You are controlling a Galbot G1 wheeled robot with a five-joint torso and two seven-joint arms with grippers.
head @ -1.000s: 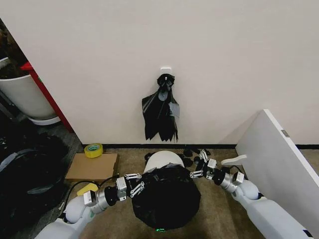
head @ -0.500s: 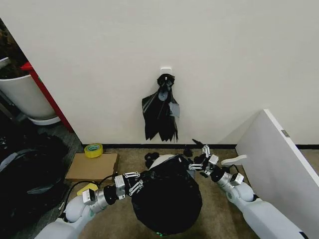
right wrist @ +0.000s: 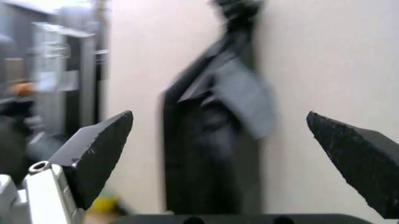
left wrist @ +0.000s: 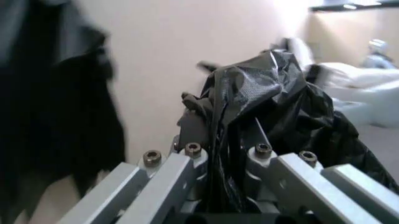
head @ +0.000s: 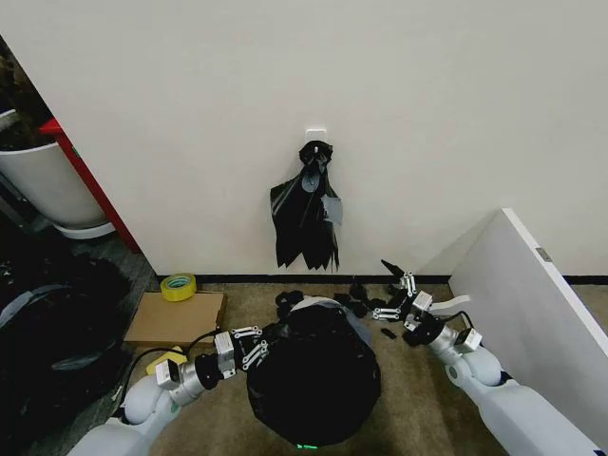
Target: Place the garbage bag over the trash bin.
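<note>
At the far left of the floor lie a dark heap of bags (head: 57, 332), a flat piece of cardboard (head: 176, 318) and a roll of yellow tape (head: 178, 286), none of them touching the work. Just right of these, the left gripper (head: 253, 348) sits against the left flank of the garbage bag (head: 313, 375). The left wrist view shows its fingers (left wrist: 187, 172) pinched on a gathered fold of the bag's plastic (left wrist: 262, 107).

The bag is draped over the trash bin (head: 309, 304), which stands near the middle of the floor close to the robot. Only a pale sliver of the bin's far rim shows above the black film. The plastic looks thin, glossy and crinkled, so it is likely very light, limp and slippery. It would probably bunch and slide rather than keep a shape, and a hard tug could tear it. The best hold seems to be the bag's hem, pinched in a thick fold as the left gripper has it.

On the wall beyond hangs a knotted bunch of black plastic (head: 306, 214). To the right, the right gripper (head: 397, 288) hovers clear of the bag at the bin's far right, its jaws spread wide and empty. A white board (head: 532, 304) leans at the far right.
</note>
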